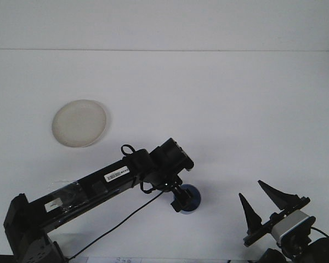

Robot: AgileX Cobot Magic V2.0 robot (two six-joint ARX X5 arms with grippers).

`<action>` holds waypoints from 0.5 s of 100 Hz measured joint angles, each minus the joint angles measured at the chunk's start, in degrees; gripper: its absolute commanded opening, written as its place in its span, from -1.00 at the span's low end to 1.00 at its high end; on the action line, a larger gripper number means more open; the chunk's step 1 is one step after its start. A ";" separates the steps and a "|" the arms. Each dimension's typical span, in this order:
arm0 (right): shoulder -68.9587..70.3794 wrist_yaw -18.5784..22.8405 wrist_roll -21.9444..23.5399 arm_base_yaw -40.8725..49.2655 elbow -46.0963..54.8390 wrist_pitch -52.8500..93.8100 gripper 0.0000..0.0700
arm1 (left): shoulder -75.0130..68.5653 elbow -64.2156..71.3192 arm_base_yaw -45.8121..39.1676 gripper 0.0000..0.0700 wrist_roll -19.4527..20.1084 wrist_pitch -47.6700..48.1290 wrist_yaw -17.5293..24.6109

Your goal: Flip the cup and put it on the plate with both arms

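From the front view, the left arm reaches far across the white surface [225,104], and its pincer [180,199] is down on the cup [189,198]. The pincer covers much of the cup, so I cannot tell if it grips the cup or is only around it. The cup sits on the surface near the lower middle, well apart from the plate [79,123], which lies alone at the upper left. The right pincer [263,204] waits at the lower right corner with its two points wide apart, holding nothing.

I judge the task is at its beginning: the cup is not lifted, not turned, and the plate carries nothing. The grasp, the flip and the placing remain.

Only a blue edge of the cup shows, so which way it stands is unclear. The right arm is mostly cut off by the frame.
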State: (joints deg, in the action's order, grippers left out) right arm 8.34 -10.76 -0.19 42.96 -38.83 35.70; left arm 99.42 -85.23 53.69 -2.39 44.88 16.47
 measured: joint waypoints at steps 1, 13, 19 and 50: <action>0.00 0.00 0.00 0.00 0.00 0.00 0.18 | 0.17 0.00 0.11 0.44 0.02 -0.02 -0.26; 0.00 0.00 0.00 0.00 0.00 0.04 0.18 | 2.34 0.00 0.81 0.39 0.11 -0.94 -2.91; 0.00 0.00 0.00 0.00 0.00 0.11 0.18 | 2.84 0.00 0.90 0.17 0.15 -0.96 -3.06; 0.00 0.00 0.00 0.00 0.00 0.98 0.18 | 2.93 0.00 1.62 -0.98 0.17 -1.51 -3.21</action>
State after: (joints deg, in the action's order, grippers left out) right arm 8.34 -10.76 -0.19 42.96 -38.83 36.69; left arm 102.35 -85.23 55.31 -2.22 43.38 13.26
